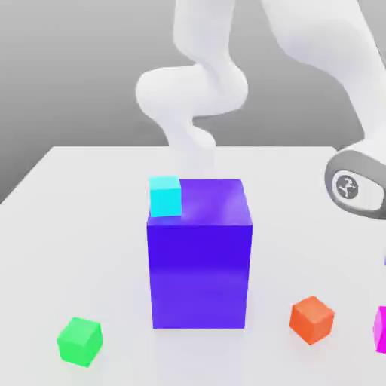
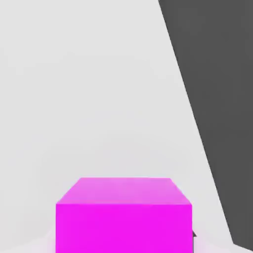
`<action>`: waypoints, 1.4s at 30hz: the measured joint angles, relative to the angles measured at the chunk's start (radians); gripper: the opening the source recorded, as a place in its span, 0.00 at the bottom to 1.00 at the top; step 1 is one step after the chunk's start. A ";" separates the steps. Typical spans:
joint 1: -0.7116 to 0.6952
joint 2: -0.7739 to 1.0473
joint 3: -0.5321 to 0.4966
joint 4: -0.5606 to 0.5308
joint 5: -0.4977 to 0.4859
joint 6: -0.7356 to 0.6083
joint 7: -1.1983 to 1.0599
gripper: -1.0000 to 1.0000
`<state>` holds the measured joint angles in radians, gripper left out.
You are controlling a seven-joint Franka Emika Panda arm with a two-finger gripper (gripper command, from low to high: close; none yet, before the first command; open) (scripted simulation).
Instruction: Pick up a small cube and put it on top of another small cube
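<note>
Exterior view
- Counter (image 1: 90, 226): a pale grey-white top under a grey backdrop, carrying all the blocks.
- Arm (image 1: 196, 90): white, curving down behind the big block, with another link crossing the upper part at the exterior view's right and ending in a rounded grey-ringed joint (image 1: 354, 187) at that edge.
- Big block (image 1: 200, 256): tall, purple-blue, upright near the middle of the counter.
- Cyan cube (image 1: 165, 197): small, at the big block's upper corner on the exterior view's left; whether it rests on the block or stands behind it I cannot tell.
- Green cube (image 1: 79, 341): small, on the counter toward the exterior view's left, in front of the big block and well apart from it.
- Orange cube (image 1: 312, 318): small, on the counter toward the exterior view's right, apart from the big block.
- Pink cube (image 1: 381, 329): a magenta sliver cut off by the exterior view's right edge, just beside the orange cube, not touching it, far from the green cube.

Hand view
- Pink cube (image 2: 123, 220): seen close, top face and one side visible, sitting against the pale counter (image 2: 89, 89).
- Background (image 2: 222, 99): dark grey beyond the counter's edge.
- Tool: fingers apart; whether it pinches the pink cube I cannot tell.
</note>
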<state>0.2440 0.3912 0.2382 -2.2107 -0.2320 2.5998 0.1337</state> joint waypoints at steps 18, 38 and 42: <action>-0.344 -0.134 -0.067 -0.114 0.023 -0.006 -0.642 0.00; -0.701 -0.272 -0.185 -0.293 0.216 0.031 -1.422 0.00; -0.699 -0.193 -0.192 -0.293 0.205 0.107 -1.421 0.00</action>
<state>-0.4552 0.1985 0.0459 -2.5036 -0.0272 2.7067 -1.2871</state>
